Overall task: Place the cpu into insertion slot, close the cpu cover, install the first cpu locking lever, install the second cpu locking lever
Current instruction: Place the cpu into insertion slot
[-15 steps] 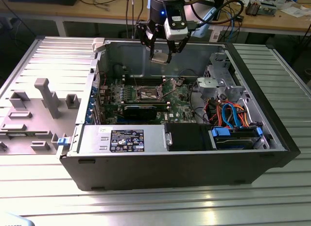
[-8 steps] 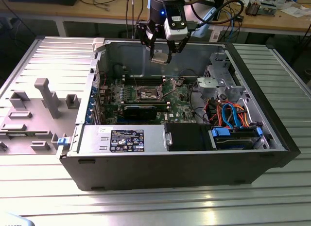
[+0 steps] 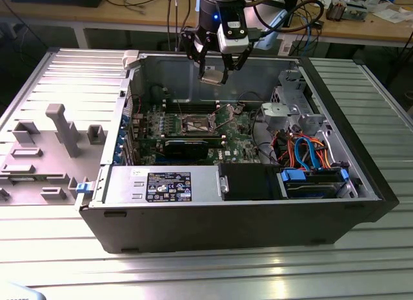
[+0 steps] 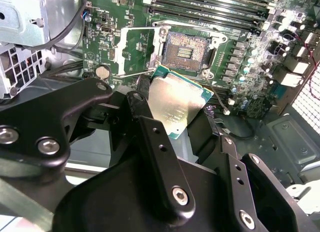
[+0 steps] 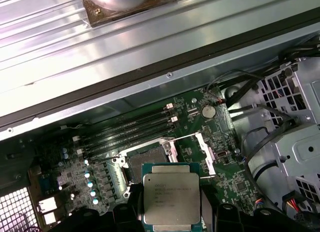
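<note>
One small, flat, square cpu point(image 4: 177, 105) with a silvery-grey metal top and a green edge is pinched by its opposite sides in the black gripper point(image 4: 177, 108), whose fingers are drawn in only as far as the chip's width. In the exterior view the cpu point(image 3: 213, 77) hangs in the gripper point(image 3: 215, 72) in the air above the open case, clear of the board below. In both wrist views its metal top faces the camera; the first wrist view shows the cpu point(image 5: 171, 197) between the gripper point(image 5: 171, 212) fingers, just beside the socket.

The insertion slot point(image 4: 186, 52), a square socket with a dark centre and grey metal rim, lies uncovered and bare on the board point(image 5: 147, 159) point(image 3: 197, 124). The cpu cover point(image 4: 122, 52), a thin silvery metal frame with a square window, is swung open to one side of the slot point(image 5: 206, 152).

Around the slot spreads the green circuit board point(image 3: 239, 135), with long black memory slots point(image 5: 130, 129) running alongside. The board sits inside a black and grey computer case point(image 3: 245, 216) lying open on a ribbed metal counter point(image 3: 193, 268). A grey moulded panel point(image 3: 45, 145) lies at the exterior view's left of the case.
</note>
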Controlling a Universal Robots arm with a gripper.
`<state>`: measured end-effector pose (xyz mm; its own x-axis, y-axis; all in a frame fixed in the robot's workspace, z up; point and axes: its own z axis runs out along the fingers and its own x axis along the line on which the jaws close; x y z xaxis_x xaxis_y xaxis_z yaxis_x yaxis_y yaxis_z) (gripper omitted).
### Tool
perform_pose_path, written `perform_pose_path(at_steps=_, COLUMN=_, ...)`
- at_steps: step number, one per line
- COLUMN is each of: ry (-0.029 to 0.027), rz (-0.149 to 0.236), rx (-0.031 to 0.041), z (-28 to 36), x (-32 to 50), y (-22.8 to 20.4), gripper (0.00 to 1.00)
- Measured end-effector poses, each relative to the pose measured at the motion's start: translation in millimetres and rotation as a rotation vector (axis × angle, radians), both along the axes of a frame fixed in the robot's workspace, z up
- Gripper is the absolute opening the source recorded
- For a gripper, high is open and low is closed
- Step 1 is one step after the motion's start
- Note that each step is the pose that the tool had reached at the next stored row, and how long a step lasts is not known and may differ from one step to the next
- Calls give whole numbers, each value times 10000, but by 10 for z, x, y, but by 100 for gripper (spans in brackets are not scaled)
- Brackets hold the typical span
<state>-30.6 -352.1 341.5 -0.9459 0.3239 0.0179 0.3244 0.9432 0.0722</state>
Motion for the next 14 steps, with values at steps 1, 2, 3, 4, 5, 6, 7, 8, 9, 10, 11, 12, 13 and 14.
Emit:
perform_pose_path(at_steps=1, ry=0, rz=-8, rx=0, z=0, x=0, y=0, gripper=55)
perform_pose_path(at_steps=2, ry=0, rz=-20, rx=0, z=0, x=0, y=0, gripper=55)
perform_pose_path(at_steps=3, ry=0, rz=-29, rx=0, z=0, x=0, y=0, gripper=55)
perform_pose_path(at_steps=4, ry=0, rz=-34, rx=0, z=0, x=0, y=0, gripper=55)
perform_pose_path(at_steps=5, ry=0, rz=-43, rx=0, z=0, x=0, y=0, gripper=55)
perform_pose_path(at_steps=6, ry=0, rz=-48, rx=0, z=0, x=0, y=0, gripper=55)
perform_pose_path(at_steps=7, ry=0, rz=-54, rx=0, z=0, x=0, y=0, gripper=55)
perform_pose_path(at_steps=8, ry=0, rz=-60, rx=0, z=0, x=0, y=0, gripper=55)
perform_pose_path(at_steps=9, ry=0, rz=-68, rx=0, z=0, x=0, y=0, gripper=55)
perform_pose_path(at_steps=10, ry=0, rz=-73, rx=0, z=0, x=0, y=0, gripper=55)
perform_pose_path(at_steps=11, ry=0, rz=-81, rx=0, z=0, x=0, y=0, gripper=55)
perform_pose_path(at_steps=12, ry=0, rz=-86, rx=0, z=0, x=0, y=0, gripper=55)
perform_pose_path(at_steps=13, ry=0, rz=-94, rx=0, z=0, x=0, y=0, gripper=55)
perform_pose_path(at_steps=14, ry=0, rz=-102, rx=0, z=0, x=0, y=0, gripper=55)
